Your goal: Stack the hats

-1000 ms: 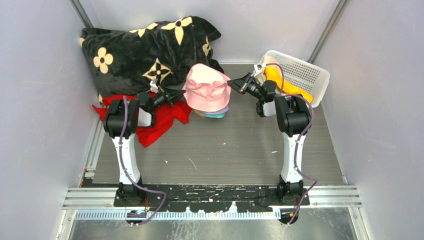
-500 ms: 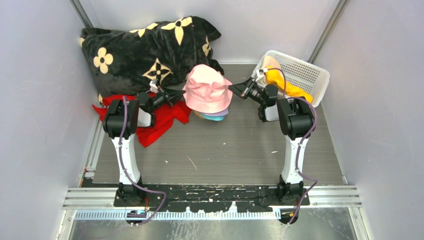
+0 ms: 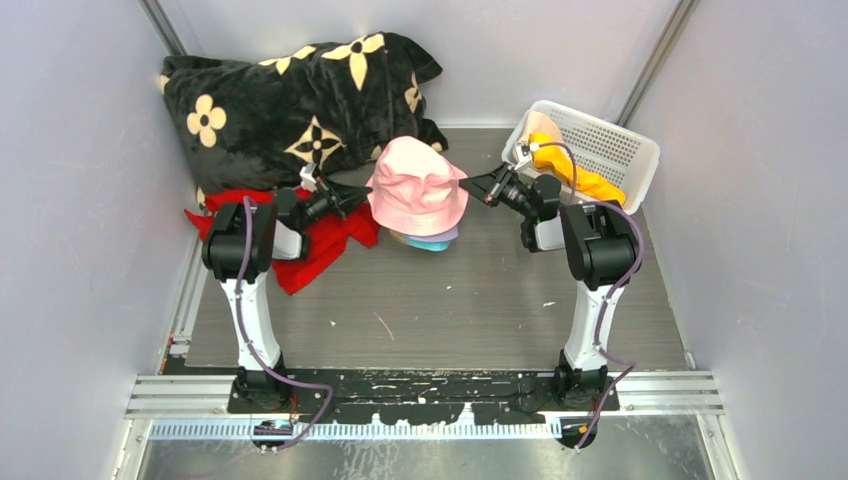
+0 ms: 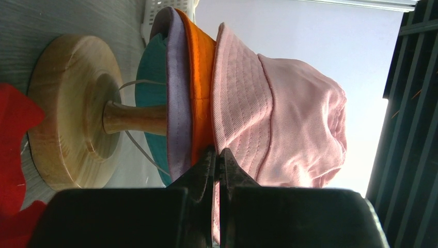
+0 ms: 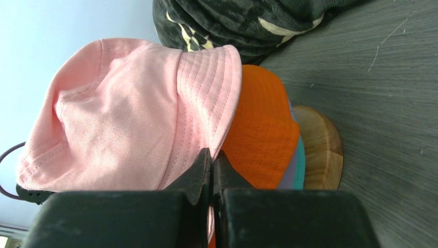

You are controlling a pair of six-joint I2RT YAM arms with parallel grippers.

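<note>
A pink hat [image 3: 415,185] hangs over the stack, held by its brim on both sides. My left gripper [image 3: 362,196] is shut on the brim's left edge, and in the left wrist view its jaws [image 4: 217,152] pinch the pink fabric [image 4: 289,113]. My right gripper [image 3: 468,183] is shut on the right edge [image 5: 212,154]. Under the pink hat [image 5: 119,119] sit an orange hat [image 4: 202,77], a lavender hat [image 4: 178,103] and a teal hat [image 4: 152,67] on a wooden stand [image 4: 67,108]. A yellow hat [image 3: 575,170] lies in the basket.
A white basket [image 3: 610,140] stands at the back right. A black blanket with cream flowers [image 3: 290,100] is piled at the back left. A red cloth [image 3: 320,250] lies under my left arm. Grey walls close in both sides.
Both grippers have brought the pink hat slightly nearer to me over the stack. The right arm's elbow has swung a little to the right.
</note>
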